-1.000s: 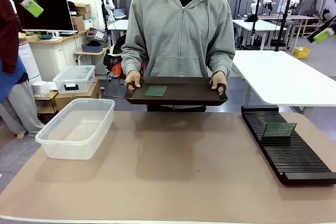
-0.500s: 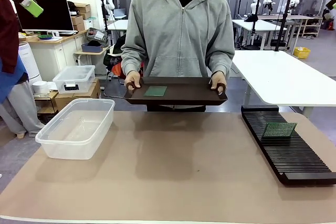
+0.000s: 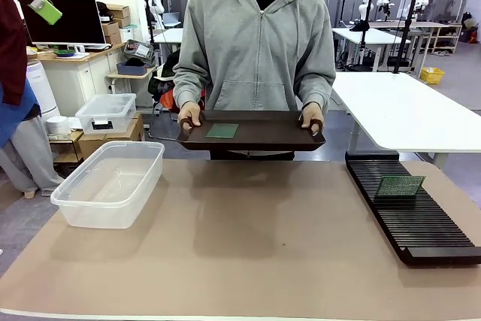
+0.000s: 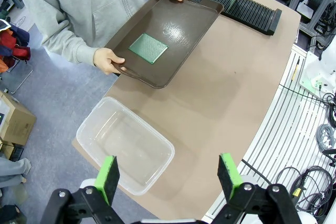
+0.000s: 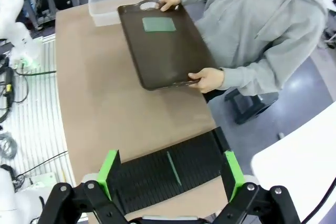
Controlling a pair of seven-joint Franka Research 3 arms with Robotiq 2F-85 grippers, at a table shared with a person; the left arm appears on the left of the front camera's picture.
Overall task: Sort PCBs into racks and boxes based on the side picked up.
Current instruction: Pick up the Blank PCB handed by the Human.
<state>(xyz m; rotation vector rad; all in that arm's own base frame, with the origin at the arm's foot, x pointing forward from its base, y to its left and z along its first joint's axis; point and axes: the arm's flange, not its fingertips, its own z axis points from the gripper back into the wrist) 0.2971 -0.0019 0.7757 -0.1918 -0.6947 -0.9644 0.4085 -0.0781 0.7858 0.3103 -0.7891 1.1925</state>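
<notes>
Left claw and right claw both gape wide, empty. Beneath the left: the box. Beneath the right: the rack, its near edge hidden, one PCB standing edge-on, face unreadable. The second PCB lies flat on the tray held by the person.

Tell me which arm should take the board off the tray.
Left, probably. The PCB lies on the left half of the tray, nearer the open left gripper; the right gripper hangs over the rack.

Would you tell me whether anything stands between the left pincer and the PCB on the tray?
Nothing visible does: the left pincer hangs open overhead, and the PCB lies uncovered on the tray.
</notes>
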